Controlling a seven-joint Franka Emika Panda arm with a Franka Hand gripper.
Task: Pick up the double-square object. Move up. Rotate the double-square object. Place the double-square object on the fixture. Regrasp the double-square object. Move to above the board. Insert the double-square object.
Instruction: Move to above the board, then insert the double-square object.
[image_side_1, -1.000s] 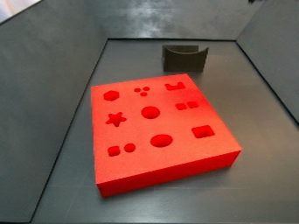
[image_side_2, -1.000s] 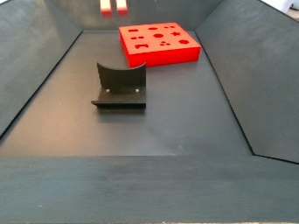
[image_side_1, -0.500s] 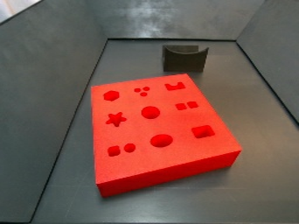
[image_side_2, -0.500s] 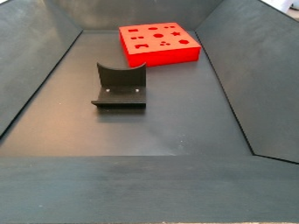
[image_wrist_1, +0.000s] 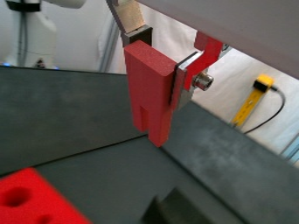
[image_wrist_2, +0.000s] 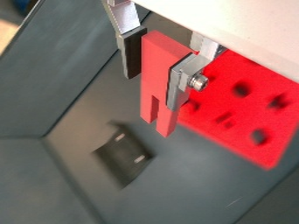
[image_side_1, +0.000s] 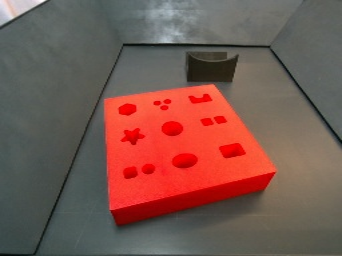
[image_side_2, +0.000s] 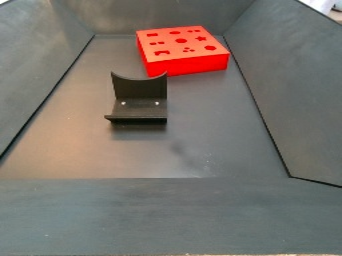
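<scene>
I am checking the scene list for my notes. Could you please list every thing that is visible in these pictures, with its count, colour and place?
board: one, bright red, flat on the dark floor of the bin, with recessed shape holes in its top; seen in both side views and both wrist views.
fixture: one, dark grey, standing on the floor apart from the board; in a wrist view it lies below the gripper.
double-square object: one, red-pink, held upright between the fingers, in the air, touching nothing below; only the wrist views show it.
bin walls: dark grey, around the floor.
yellow bar: one, outside the bin, in a wrist view.
gripper: one, silver fingers, shut on the double-square object, out of frame in both side views.
</scene>
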